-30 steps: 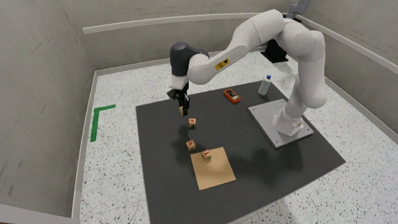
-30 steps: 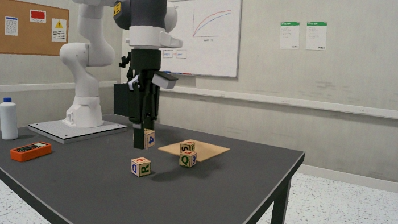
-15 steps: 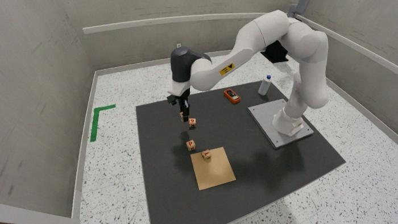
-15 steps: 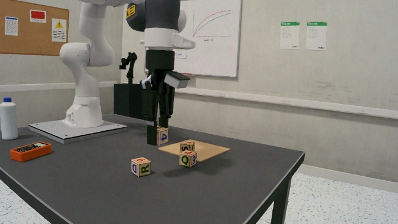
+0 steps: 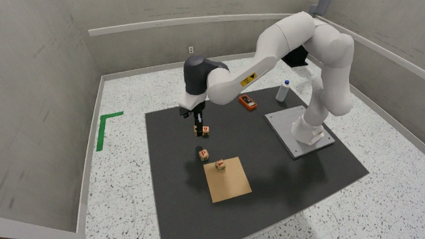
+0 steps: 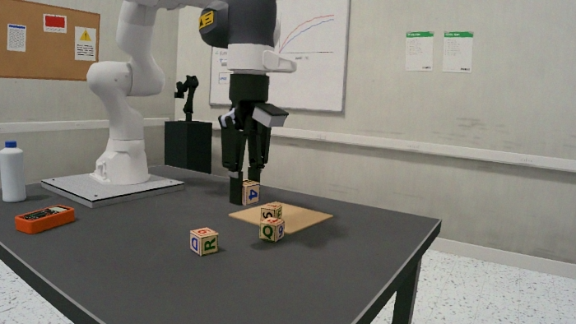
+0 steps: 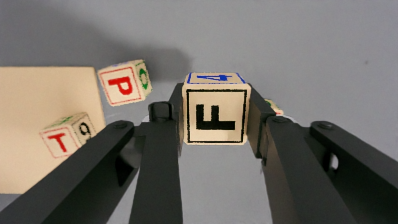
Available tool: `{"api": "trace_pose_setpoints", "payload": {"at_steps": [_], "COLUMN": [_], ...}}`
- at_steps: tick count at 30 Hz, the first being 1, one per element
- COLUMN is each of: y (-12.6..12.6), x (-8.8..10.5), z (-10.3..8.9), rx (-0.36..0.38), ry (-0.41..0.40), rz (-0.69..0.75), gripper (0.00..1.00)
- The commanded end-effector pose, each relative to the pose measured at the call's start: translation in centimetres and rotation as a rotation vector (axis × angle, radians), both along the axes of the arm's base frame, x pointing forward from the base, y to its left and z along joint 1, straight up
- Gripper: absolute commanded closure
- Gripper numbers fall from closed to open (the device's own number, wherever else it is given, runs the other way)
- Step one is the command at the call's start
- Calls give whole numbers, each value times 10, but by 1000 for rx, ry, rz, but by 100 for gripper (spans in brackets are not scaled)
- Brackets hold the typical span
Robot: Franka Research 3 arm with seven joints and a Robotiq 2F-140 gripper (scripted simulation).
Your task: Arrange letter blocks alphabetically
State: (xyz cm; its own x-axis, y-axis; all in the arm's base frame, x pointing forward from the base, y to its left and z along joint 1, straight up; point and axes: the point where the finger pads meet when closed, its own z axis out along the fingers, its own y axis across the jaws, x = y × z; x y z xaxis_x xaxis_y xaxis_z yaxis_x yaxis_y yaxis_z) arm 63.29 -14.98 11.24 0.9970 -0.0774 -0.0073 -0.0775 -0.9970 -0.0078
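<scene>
Wrist view: the pincer [image 5: 198, 133] [image 6: 245, 193] [image 7: 212, 99] grips the F block [image 6: 250, 192] [image 7: 215, 117] by opposite sides, off the mat [image 5: 229, 185] [image 6: 296, 222] [image 7: 30, 175]; likely light, rigid wood, best held mid-face, square to the pads.

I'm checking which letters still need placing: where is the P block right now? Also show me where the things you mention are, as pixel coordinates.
In the top view, the P block [image 5: 203, 154] [image 6: 271, 229] [image 7: 122, 86] sits on the dark table top, just off the tan mat's [image 5: 231, 185] [image 6: 302, 222] [image 7: 30, 100] upper-left corner.
</scene>
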Motion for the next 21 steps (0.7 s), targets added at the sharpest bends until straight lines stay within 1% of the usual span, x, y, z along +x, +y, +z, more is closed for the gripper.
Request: {"api": "trace_pose_setpoints", "payload": {"at_steps": [1, 15, 17, 18, 21], "y": [9, 51, 51, 59, 68], "x": [2, 0, 0, 0, -1], "z": [1, 2, 2, 2, 2], "rx": [-9, -9, -9, -9, -9], "ry": [-6, -5, -5, -5, -5], "rz": [-139, -283, -283, -311, -344], "gripper": [69, 69, 69, 69, 69]}}
